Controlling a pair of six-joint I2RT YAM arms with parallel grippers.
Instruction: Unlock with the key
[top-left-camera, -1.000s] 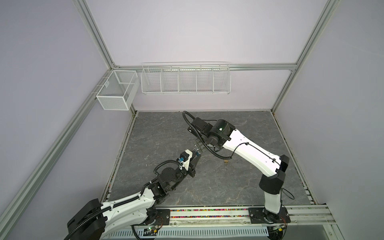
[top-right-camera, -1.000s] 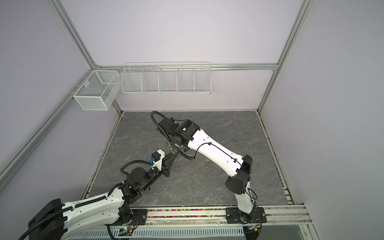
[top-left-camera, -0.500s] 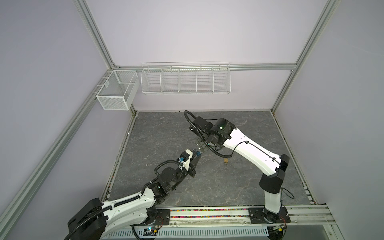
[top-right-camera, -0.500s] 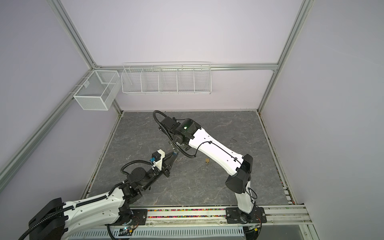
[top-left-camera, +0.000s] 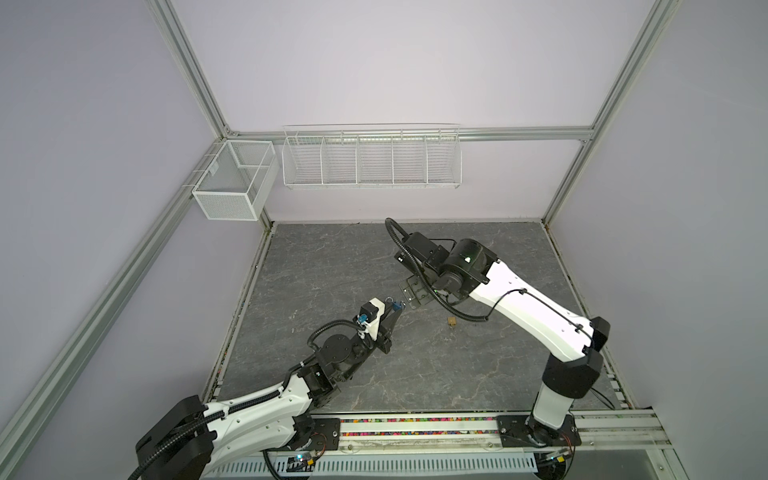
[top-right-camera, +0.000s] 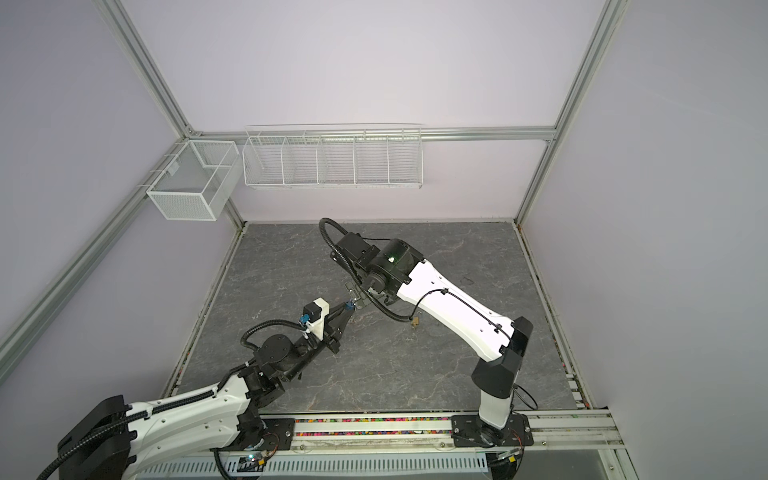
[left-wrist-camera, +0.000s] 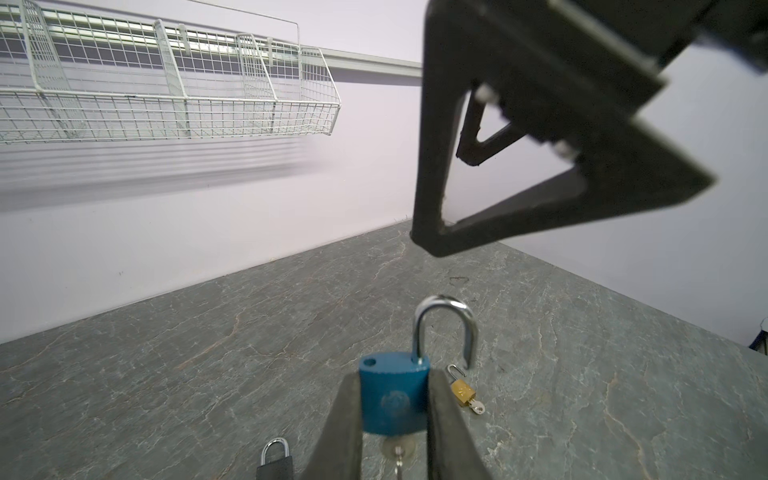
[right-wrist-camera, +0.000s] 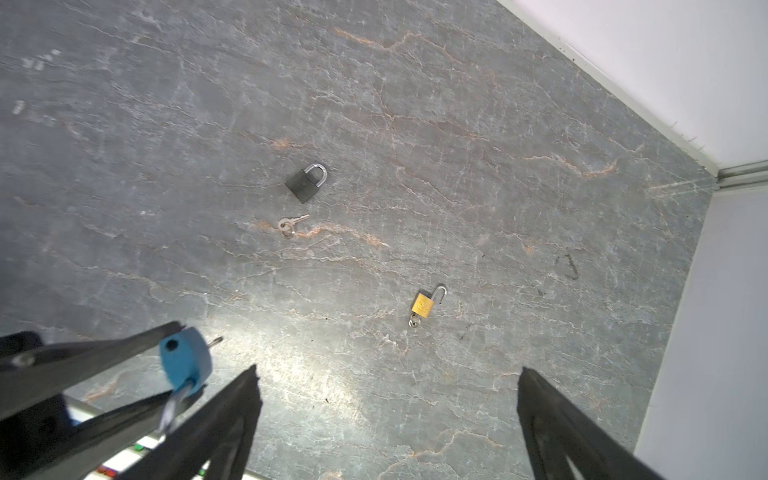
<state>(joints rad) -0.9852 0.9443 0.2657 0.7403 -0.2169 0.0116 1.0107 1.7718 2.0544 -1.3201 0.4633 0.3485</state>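
The left gripper (left-wrist-camera: 392, 376) is clamped on the body of a blue padlock (left-wrist-camera: 392, 399), one finger on each narrow side, holding it clear of the worktop (top-left-camera: 332, 257) with the shackle (left-wrist-camera: 444, 320) pointing up. The shackle is open: one leg sits in the body and the free end hangs in the air beside it. Below the body, between the fingers, a blurred silver shape looks like the key (left-wrist-camera: 399, 451) sitting in the keyhole, though the left wrist view is too soft there to be sure.

The right gripper (right-wrist-camera: 387, 370) hangs just above and beyond the padlock with its jaws spread wide and nothing between them. In the right wrist view the blue padlock shows beside one of its fingers, not touching it.

On the worktop, well apart from both grippers, lies a brass padlock (right-wrist-camera: 423, 304) with its shackle swung open and a small key (right-wrist-camera: 413, 322) in its base. Farther off lies a black padlock (right-wrist-camera: 305, 183) with its shackle closed, and a loose key (right-wrist-camera: 291, 224) near it. A wire basket (top-left-camera: 372, 160) hangs on the back wall.
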